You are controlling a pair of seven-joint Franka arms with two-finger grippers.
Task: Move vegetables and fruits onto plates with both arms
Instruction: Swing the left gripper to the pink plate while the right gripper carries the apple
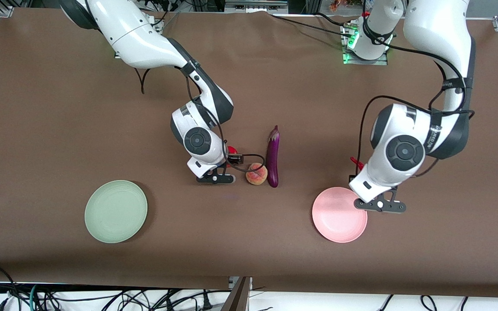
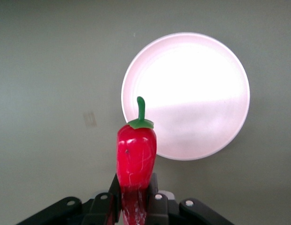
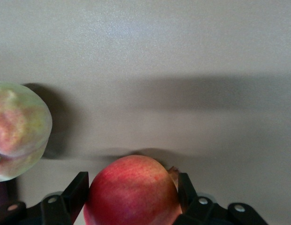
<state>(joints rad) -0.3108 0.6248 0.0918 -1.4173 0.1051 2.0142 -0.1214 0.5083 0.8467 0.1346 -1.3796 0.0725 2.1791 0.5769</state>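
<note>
Glossy red plastic sits in both pincers. The left gripper [image 2: 134,206] is closed on the chili pepper [image 2: 136,154], pinching only its lower end, so most of the smooth waxy body and green stem stick out over the edge of the pink plate [image 1: 335,220]; risk: a pinch that low on a slick tapered shape could let it pivot or slip, and released here it might land on the rim and roll onto the brown table [image 1: 59,108]. The right gripper [image 3: 134,197] has its fingers against both sides of the round red pomegranate [image 3: 134,190], low by the table; whether it is lifted I cannot tell. The matte, creased peach [image 1: 256,173] lies just beside, toward the left arm's end, touching or nearly touching the long purple eggplant [image 1: 272,155]; a sideways move could nudge both. The pale green plate [image 1: 116,211], ridged and shallow, lies nearer the front camera, toward the right arm's end.
</note>
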